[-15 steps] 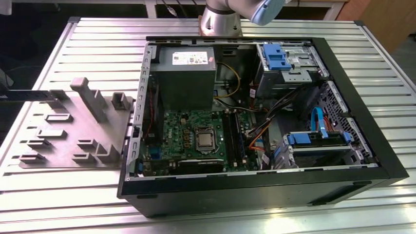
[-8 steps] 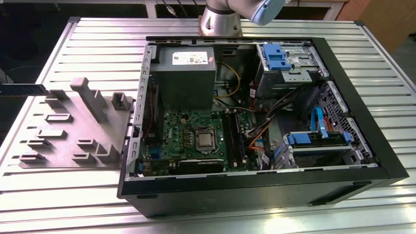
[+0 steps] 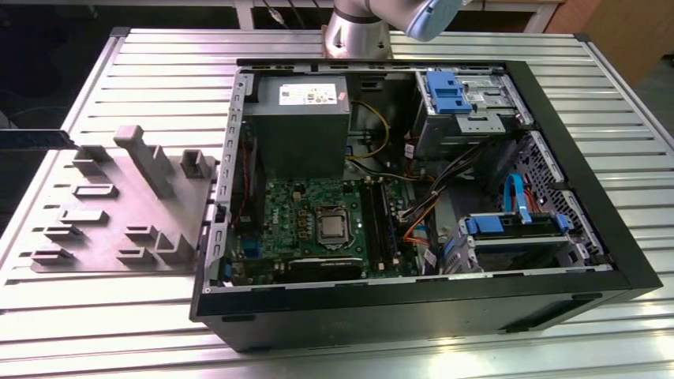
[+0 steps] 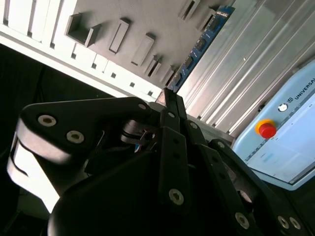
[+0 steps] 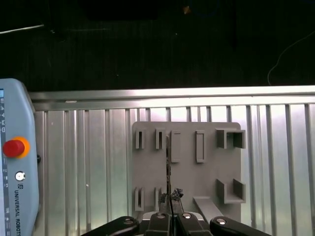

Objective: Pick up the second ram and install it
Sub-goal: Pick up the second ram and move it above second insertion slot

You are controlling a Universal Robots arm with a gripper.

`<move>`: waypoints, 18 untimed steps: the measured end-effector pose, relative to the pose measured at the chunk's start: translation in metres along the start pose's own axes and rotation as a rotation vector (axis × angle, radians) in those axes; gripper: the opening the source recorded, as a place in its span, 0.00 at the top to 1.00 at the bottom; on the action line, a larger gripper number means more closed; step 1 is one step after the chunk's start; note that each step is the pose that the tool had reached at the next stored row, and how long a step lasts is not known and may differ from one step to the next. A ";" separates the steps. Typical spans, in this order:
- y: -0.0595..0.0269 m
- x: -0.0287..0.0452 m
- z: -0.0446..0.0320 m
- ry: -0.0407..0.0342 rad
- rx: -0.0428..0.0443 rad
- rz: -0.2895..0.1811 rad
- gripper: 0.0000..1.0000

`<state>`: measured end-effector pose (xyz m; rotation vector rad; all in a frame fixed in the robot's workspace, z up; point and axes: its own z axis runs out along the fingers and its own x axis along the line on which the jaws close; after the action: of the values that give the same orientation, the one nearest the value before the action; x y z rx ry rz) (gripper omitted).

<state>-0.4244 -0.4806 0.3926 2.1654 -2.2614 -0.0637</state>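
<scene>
1. The memory stick [image 4: 202, 42] is a thin, flat board with a row of small dark chips along it. It juts out at a slant from the gripper [image 4: 168, 101]. In the first wrist view it shows edge-on as a fine dark line [image 5: 168, 162] in front of the grey tray [image 5: 187, 172].
2. The two fingers are closed flat on the near end of the stick, one on each face, with no gap between them and the board.
3. It looks light and stiff, but also brittle and a little slick. A pinch on the bare faces near one end seems sound, keeping off the contact edge. Bending or twisting it sideways could crack it.
4. Its far end is free of the tray's slots.
5. The tray [image 3: 116, 260] lies on the ribbed metal table [image 3: 589, 158] at the exterior view's left. It touches or sits just beside the open computer case [image 3: 421, 316].
6. Inside the case, the green circuit board [image 3: 305, 205] sits well apart from the stick.
7. A control pendant with a red button [image 5: 15, 147] rests on the table near the tray.
</scene>
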 end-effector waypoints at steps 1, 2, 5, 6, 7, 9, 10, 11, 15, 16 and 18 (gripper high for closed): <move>0.0000 0.0000 -0.0006 0.0001 0.0001 0.000 0.89; 0.0003 -0.0001 -0.0008 0.0001 0.0011 0.000 0.89; 0.0004 -0.0002 -0.0024 0.0001 0.0013 0.000 0.89; 0.0004 -0.0001 -0.0025 0.0000 0.0014 0.000 0.89; 0.0004 -0.0001 -0.0030 0.0000 0.0014 0.000 0.89; 0.0005 -0.0002 -0.0063 0.0002 0.0011 0.000 0.89; 0.0006 -0.0003 -0.0080 0.0002 0.0013 0.000 0.89; 0.0006 -0.0003 -0.0093 0.0000 0.0015 0.000 0.89; 0.0009 -0.0005 -0.0159 0.0001 0.0013 0.000 0.89; 0.0010 -0.0005 -0.0167 -0.0002 0.0019 0.000 0.89; 0.0012 -0.0008 -0.0217 0.0001 0.0023 0.000 0.89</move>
<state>-0.4248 -0.4802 0.4144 2.1665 -2.2625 -0.0611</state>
